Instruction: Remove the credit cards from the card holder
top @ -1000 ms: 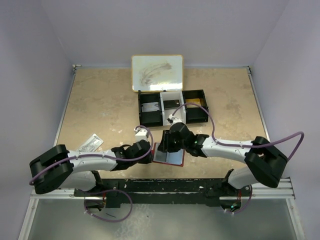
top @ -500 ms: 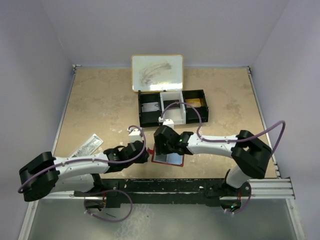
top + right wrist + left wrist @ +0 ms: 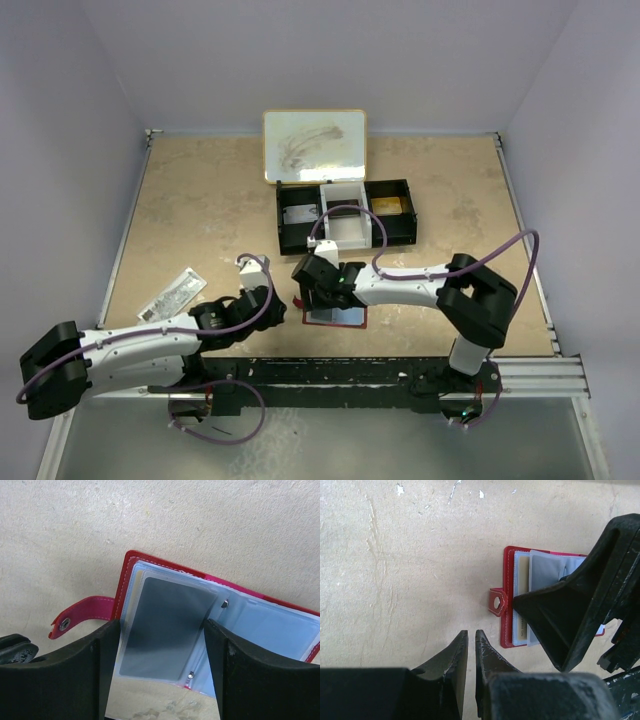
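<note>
**Left gripper** (image 3: pixel 471 650): jaws pressed together and empty, with the tab (image 3: pixel 497 601) of the card holder (image 3: pixel 508 625) just ahead-right of their tips.

**Right gripper** (image 3: pixel 160 625): jaws spread, straddling a dark card (image 3: pixel 167 645) in the open holder on the counter (image 3: pixel 60 540).

**Risk:** on closing, the jaws may pinch the sleeve (image 3: pixel 270 625) too and drag the unpinned holder.

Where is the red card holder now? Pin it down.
Top view: the card holder lies open on the table, centre, nearer the arms than the black tray. The open right gripper is over it, the shut left gripper just left.
</note>
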